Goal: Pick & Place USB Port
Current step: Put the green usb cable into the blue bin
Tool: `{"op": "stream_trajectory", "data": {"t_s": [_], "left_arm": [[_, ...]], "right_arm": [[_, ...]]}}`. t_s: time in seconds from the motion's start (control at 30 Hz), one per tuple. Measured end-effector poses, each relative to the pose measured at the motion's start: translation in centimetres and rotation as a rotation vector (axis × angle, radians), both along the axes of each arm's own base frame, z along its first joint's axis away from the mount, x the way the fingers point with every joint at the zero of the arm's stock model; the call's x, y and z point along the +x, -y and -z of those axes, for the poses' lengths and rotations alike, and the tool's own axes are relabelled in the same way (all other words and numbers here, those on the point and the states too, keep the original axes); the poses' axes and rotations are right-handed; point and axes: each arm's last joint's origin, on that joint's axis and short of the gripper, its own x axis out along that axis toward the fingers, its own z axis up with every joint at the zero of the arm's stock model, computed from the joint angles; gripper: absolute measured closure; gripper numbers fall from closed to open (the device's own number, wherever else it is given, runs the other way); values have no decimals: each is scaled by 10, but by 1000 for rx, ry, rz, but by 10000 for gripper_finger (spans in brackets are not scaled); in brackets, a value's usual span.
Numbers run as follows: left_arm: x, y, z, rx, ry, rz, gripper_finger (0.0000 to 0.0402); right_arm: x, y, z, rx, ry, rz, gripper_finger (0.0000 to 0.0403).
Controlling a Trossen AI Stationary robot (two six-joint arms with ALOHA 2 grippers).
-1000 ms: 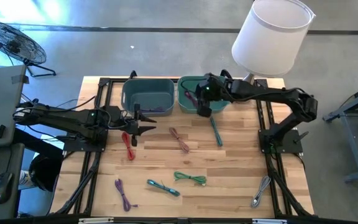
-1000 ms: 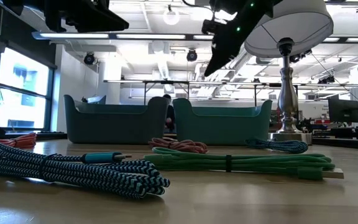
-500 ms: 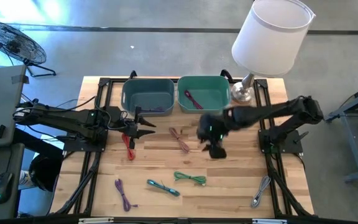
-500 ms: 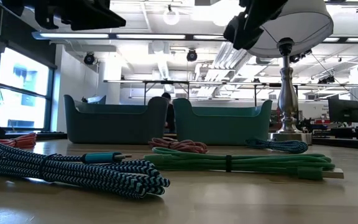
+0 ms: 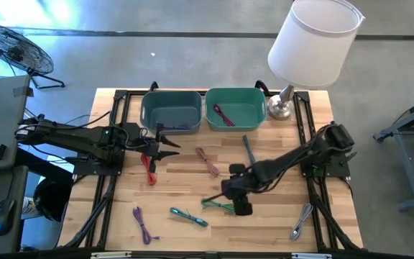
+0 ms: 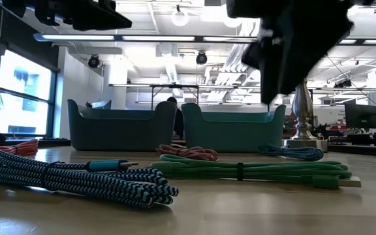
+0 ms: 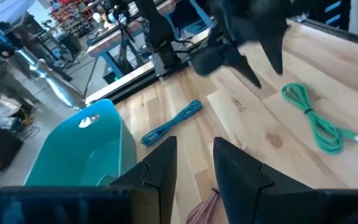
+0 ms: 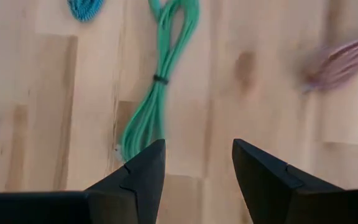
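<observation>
Cable bundles lie scattered over the pale wooden table [image 5: 272,230], and the one under the working arm is the bright green coiled USB cable [image 5: 218,206], near the table's middle and toward its near edge. The right gripper [image 5: 240,206] hangs just above that cable's right end, not touching it; in the right wrist view its two dark fingers [image 8: 140,169] stand apart with bare wood between them and nothing in the jaws, the green cable [image 8: 157,93] lying just beyond the tips.

Left of the green cable rests a teal-and-blue braided cable [image 5: 188,216], and further left a purple cable [image 5: 143,224]. Farther from the near edge lie a pink braided cable [image 5: 208,161] and a slim teal cable [image 5: 249,151]. A silver-grey cable [image 5: 301,221] sits near the right front corner.

The left gripper [image 5: 165,142] waits at the left side, beside a red cable [image 5: 149,169]; its jaws are narrowly parted and empty.

At the far edge stand a blue-grey plastic bin [image 5: 169,110] and a teal plastic bin [image 5: 236,106] side by side, the teal one holding a dark pink cable [image 5: 222,115]. A lamp with a white shade [image 5: 313,42] stands at the far right corner.
</observation>
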Motion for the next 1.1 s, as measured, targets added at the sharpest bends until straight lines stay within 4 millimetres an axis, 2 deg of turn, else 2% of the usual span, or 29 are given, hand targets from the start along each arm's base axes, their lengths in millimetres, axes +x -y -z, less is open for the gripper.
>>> {"op": "stream_trajectory", "data": {"t_s": [0.17,0.33,0.5,0.77,0.87,1.03,1.1], "left_arm": [[-1,1,3,-3,-34,22,299],[-2,1,8,-28,-91,20,299],[-3,2,9,-85,-108,41,299],[-3,5,9,-192,-125,141,299],[-3,6,10,-211,-131,151,299],[-3,6,10,-229,-134,143,299],[-2,6,10,-240,-137,147,299]], "right_arm": [[7,-23,34,115,-86,-21,224],[11,-37,51,165,-90,-19,224],[16,-40,57,159,-52,16,224],[19,-38,78,64,-71,60,230],[19,-38,83,39,-74,78,263],[20,-37,84,-23,-41,88,382],[20,-37,84,-45,-28,87,383]]}}
